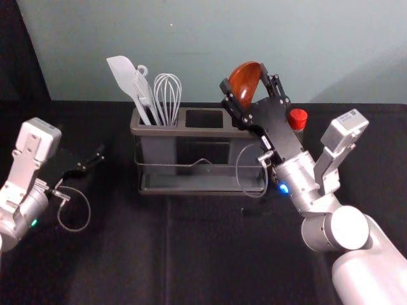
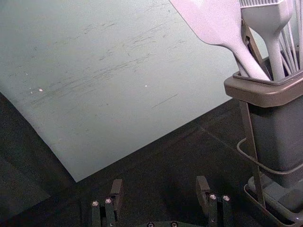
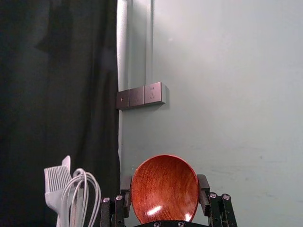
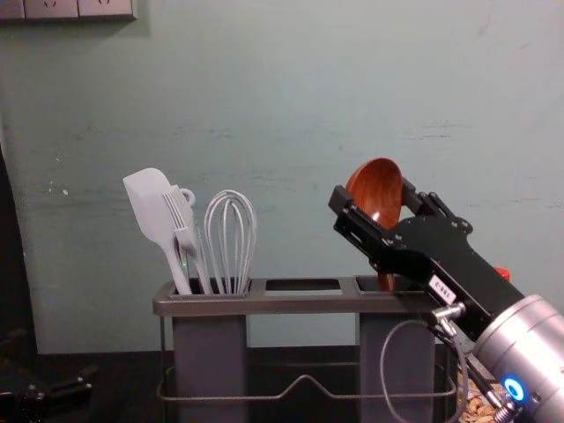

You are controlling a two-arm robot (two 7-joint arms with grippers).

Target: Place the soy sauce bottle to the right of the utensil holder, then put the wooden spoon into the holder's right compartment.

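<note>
Jaws snug on both sides of the spoon's (image 4: 376, 189) bowl, the right gripper (image 1: 244, 77) is above the holder's (image 4: 304, 305) right end; the handle (image 4: 386, 283) dips into the right compartment (image 4: 395, 352). Best lower it along the handle's line, then release gently, clear of the bottle (image 1: 297, 118) just right of the holder. The left gripper (image 2: 160, 184) idles at left, jaws wide.

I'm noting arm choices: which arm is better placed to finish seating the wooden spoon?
Right, I'd judge: its gripper holds the wooden spoon, handle at the right compartment's opening; the left gripper is beyond the holder's left end.
</note>
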